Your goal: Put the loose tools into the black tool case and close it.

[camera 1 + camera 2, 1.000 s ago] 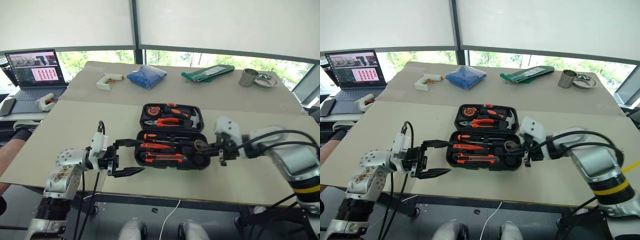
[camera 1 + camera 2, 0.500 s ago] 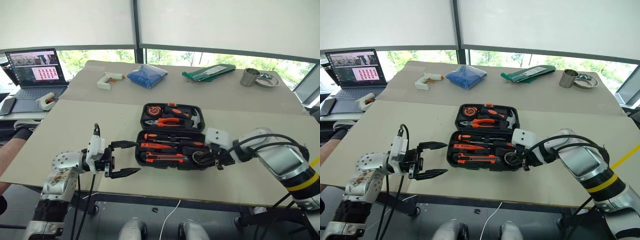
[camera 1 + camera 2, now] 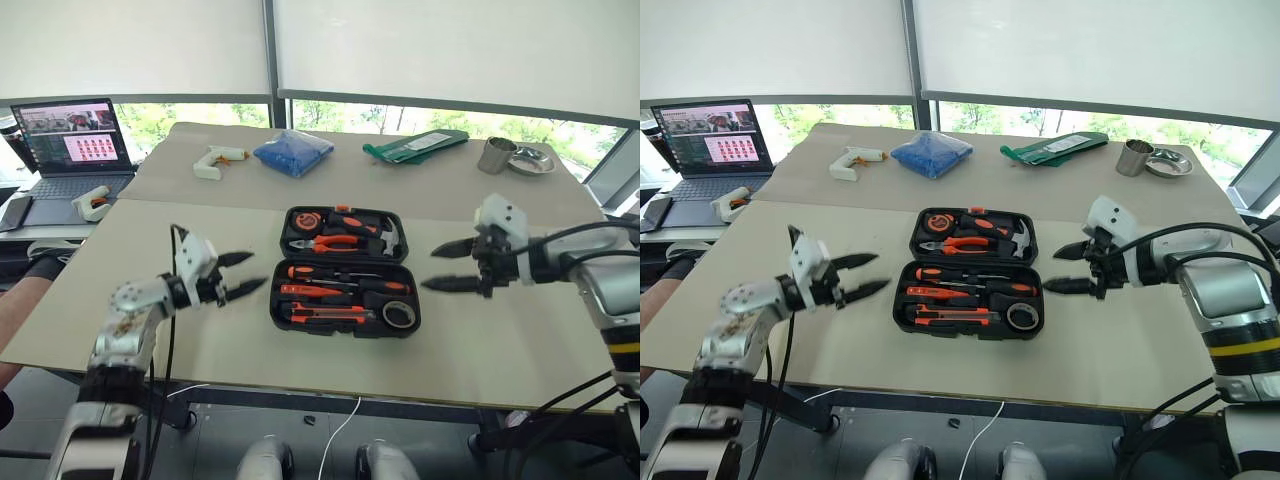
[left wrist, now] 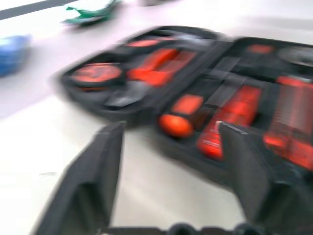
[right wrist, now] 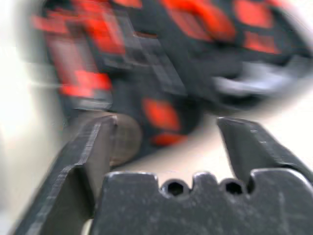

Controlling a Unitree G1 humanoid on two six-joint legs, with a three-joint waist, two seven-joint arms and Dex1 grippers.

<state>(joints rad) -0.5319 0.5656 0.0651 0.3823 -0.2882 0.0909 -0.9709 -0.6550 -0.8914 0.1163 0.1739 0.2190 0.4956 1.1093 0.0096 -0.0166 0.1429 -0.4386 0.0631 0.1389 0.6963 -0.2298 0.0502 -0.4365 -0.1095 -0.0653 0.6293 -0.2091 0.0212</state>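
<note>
The black tool case point(image 3: 345, 268) lies open and flat near the middle of the tabletop point(image 3: 200, 230), lid half on the far side, base half nearer the robot. Lid half holds the orange-handled pliers point(image 3: 335, 241), a hammer point(image 3: 388, 236) and a round tape measure point(image 3: 304, 220). Base half holds the loose tools: two orange-and-black screwdrivers point(image 3: 335, 274) lying lengthwise along its far rows, a utility knife point(image 3: 328, 315) in the near row, and a dark tape roll point(image 3: 400, 314) seated in the near right corner. The slim tester screwdriver cannot be told apart from the others. Left tool point(image 3: 242, 273) hovers just left of the case, clear of it, fingers parted and empty, pointing toward the case's left edge. Right tool point(image 3: 447, 266) hovers just right of the case, apart from it, fingers spread one above the other, nothing between them. Left wrist view is blurred but shows the open case ahead between its two fingers point(image 4: 93, 176). On the far part of the tabletop: a white glue gun point(image 3: 215, 160), a blue bag point(image 3: 293, 152), a green pouch point(image 3: 415, 145), a metal cup point(image 3: 496, 155) and a metal dish point(image 3: 531, 160). A laptop point(image 3: 70, 145) stands open at far left.
</note>
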